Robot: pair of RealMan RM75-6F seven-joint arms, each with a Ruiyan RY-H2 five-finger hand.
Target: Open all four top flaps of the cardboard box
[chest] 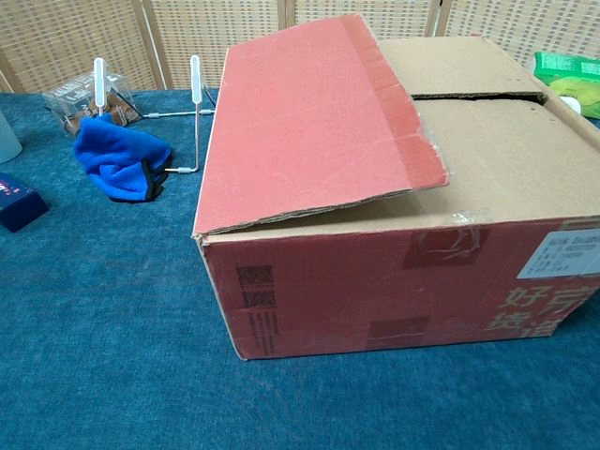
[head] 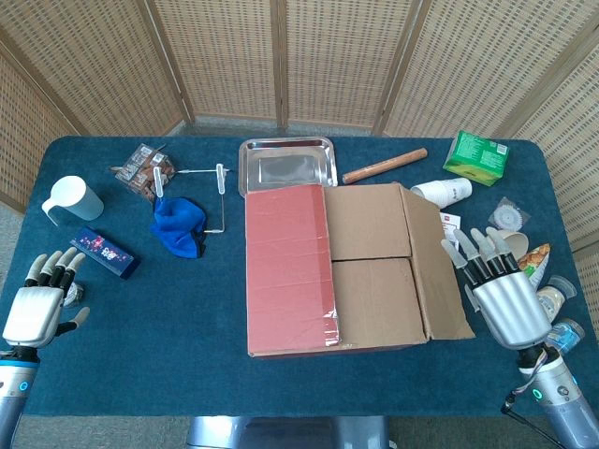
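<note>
Cardboard box (head: 346,271) sits mid-table on the blue cloth-covered table (head: 187,374), its red flap (head: 288,267) lying flat, woven screens (head: 281,56) behind. Right hand (head: 501,299) beside the folded-out flap (head: 440,271) and left hand (head: 42,304) are both empty, fingers spread.

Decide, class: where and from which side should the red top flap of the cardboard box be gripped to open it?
Probably grip the red flap at its free edge over the box middle, lifted slightly above the brown flaps; the hinge runs along the box's left side.
</note>
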